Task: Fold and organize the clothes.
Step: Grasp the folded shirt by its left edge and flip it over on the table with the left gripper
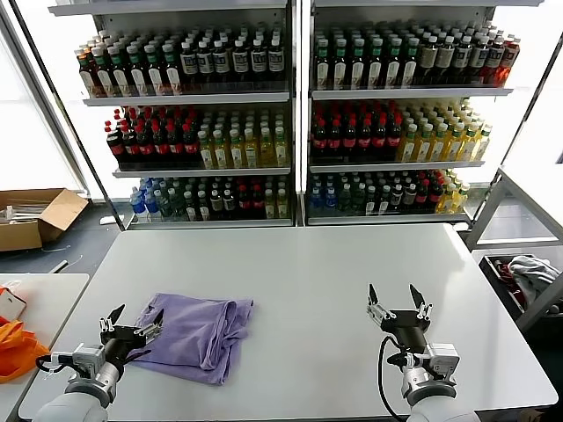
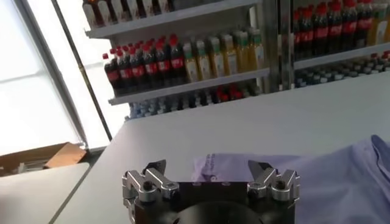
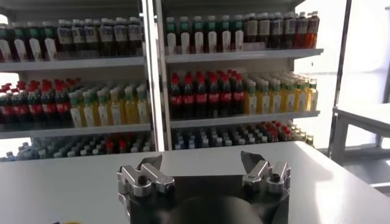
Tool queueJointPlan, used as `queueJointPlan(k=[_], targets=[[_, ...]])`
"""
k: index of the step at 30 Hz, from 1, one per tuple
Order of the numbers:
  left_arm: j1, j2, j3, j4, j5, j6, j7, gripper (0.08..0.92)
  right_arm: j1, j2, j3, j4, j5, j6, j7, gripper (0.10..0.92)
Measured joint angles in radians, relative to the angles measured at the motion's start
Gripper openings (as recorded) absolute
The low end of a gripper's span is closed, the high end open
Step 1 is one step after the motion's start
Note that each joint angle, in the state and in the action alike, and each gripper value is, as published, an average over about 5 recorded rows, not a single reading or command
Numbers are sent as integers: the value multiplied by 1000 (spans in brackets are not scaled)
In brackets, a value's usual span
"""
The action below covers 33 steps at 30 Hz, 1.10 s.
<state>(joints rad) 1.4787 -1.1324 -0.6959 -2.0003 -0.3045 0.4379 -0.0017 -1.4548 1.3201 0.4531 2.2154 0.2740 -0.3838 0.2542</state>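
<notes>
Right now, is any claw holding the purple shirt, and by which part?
Nothing is held. The left claw is open beside the shirt; the right claw is open over bare table.

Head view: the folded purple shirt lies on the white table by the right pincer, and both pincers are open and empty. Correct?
Not quite. The shirt lies by the left pincer, as the head view shows. The right pincer hovers over bare table. Both are open and empty.

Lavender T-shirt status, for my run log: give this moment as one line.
lavender T-shirt: folded on white table | left gripper: open, at shirt's near-left edge, empty | right gripper: open, empty, over bare table
</notes>
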Motion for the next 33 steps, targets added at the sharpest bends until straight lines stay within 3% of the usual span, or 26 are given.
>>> queueJointPlan(k=[18,21,33], targets=[[-49,17,0,129,-114,-1,54,817,-8,13,-17,7,-12,1,-2,823],[-47,15,3,133,-136,14,58,764,-7,14,-18,8,-13,1,-3,823],[-42,10,8,146,-187,65,74,420,-6,12,-17,14,-11,2,-5,823]])
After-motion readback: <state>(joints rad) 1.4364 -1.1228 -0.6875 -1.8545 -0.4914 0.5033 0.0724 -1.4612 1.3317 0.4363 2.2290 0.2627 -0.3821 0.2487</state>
